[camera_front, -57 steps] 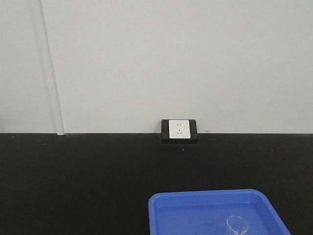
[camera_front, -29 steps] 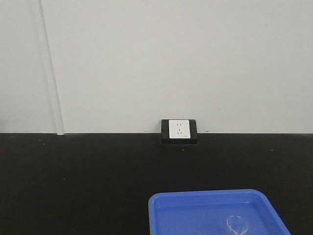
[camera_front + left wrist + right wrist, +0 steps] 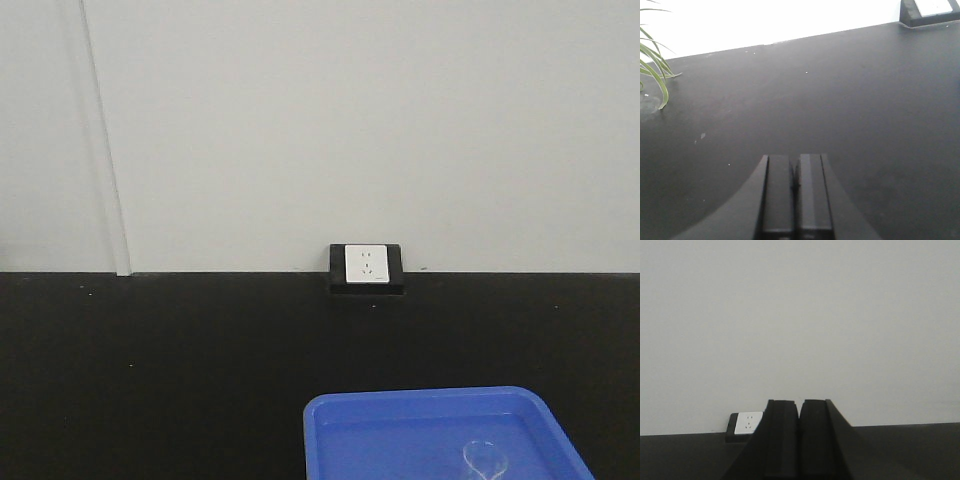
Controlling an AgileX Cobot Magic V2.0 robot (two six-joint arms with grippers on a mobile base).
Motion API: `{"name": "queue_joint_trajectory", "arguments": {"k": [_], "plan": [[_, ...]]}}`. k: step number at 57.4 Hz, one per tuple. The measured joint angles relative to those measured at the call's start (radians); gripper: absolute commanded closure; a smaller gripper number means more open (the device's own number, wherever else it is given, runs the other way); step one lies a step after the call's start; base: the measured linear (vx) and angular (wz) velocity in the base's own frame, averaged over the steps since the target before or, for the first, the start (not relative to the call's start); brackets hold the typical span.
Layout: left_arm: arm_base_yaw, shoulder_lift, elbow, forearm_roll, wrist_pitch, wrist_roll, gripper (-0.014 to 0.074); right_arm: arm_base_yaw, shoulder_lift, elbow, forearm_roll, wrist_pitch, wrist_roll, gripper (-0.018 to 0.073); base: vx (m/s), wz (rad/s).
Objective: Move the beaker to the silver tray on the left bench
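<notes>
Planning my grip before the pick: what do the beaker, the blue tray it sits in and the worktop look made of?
The beaker looks like clear, colourless glass: the blue shows through it and only thin pale outlines mark it. The blue tray seems to be glossy moulded plastic, with rounded corners and a soft sheen. The worktop is matte black, without reflections; its material is unclear.

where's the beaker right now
In the front-facing view the beaker is inside the blue tray at the bottom right of the frame, on the black worktop, below and right of the wall socket. Neither wrist view shows it.
</notes>
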Motion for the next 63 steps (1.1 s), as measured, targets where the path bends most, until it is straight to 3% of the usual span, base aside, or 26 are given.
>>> {"name": "queue_joint_trajectory", "arguments": {"k": [10, 19, 29, 42, 51, 63], "plan": [[0.000, 0.000, 0.000, 0.000, 0.000, 0.000, 0.0602, 0.000, 0.121, -0.049, 0.000, 0.054, 0.000, 0.0393, 0.00, 0.00], [0.000, 0.000, 0.000, 0.000, 0.000, 0.000, 0.0602, 0.000, 0.231, -0.052, 0.000, 0.135, 0.000, 0.0210, 0.00, 0.00], [0.000, 0.000, 0.000, 0.000, 0.000, 0.000, 0.0602, 0.000, 0.341, -0.052, 0.000, 0.097, 0.000, 0.0067, 0.00, 0.00], [0.000, 0.000, 0.000, 0.000, 0.000, 0.000, 0.0602, 0.000, 0.541, -0.052, -0.042, -0.023, -0.032, 0.0055, 0.00, 0.00], [0.000, 0.000, 0.000, 0.000, 0.000, 0.000, 0.0602, 0.000, 0.782, -0.053, -0.180, -0.233, -0.040, 0.0055, 0.00, 0.00], [0.000, 0.000, 0.000, 0.000, 0.000, 0.000, 0.0602, 0.000, 1.114, -0.055, -0.387, -0.516, 0.080, 0.0055, 0.00, 0.00]]}}
